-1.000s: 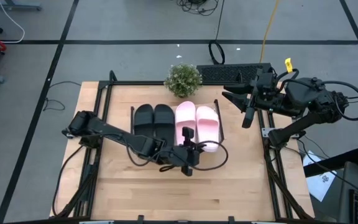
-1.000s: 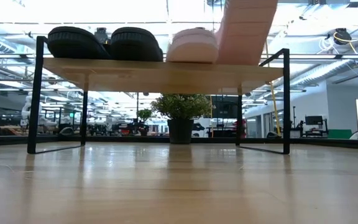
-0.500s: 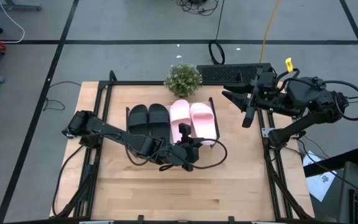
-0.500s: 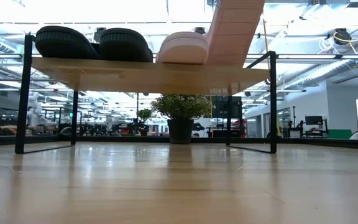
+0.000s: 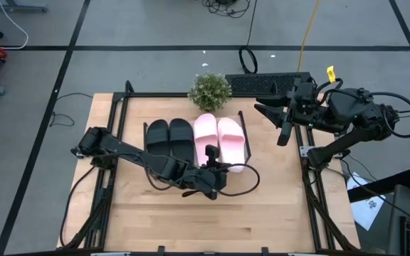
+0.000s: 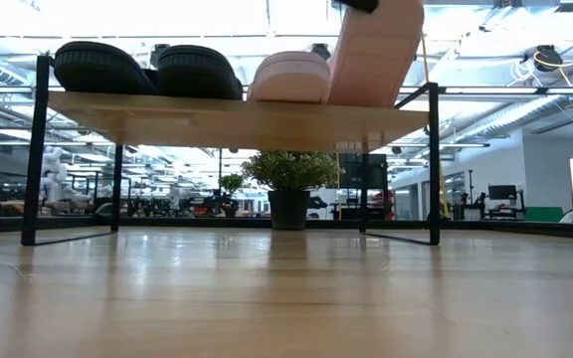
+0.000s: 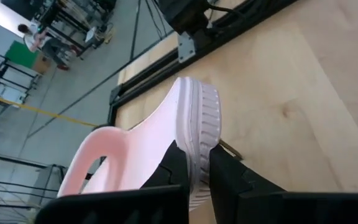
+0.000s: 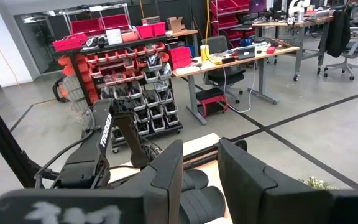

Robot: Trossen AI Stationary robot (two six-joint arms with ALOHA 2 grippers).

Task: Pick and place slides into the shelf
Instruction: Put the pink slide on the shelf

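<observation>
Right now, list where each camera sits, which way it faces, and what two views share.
High: overhead, looking down; both arms, shelf.
Low: table height, looking across; under the shelf, no clear arm.
Left wrist: on the left arm; left gripper shut on the tilted pink slide.
Right wrist: on the right arm, raised at the table's right edge; right gripper, room.
High and low share the black slides.

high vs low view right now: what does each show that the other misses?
Only the high view: both arms, the left pincer shut on the heel of the right-hand pink slide, and the right pincer waiting high over the table's back right part, holding nothing.

Only the low view: the pink slide tilted steeply, heel lifted off the shelf, and the shelf's black legs.

Both: the black pair and the other pink slide lying on the shelf, and the potted plant behind it.
</observation>
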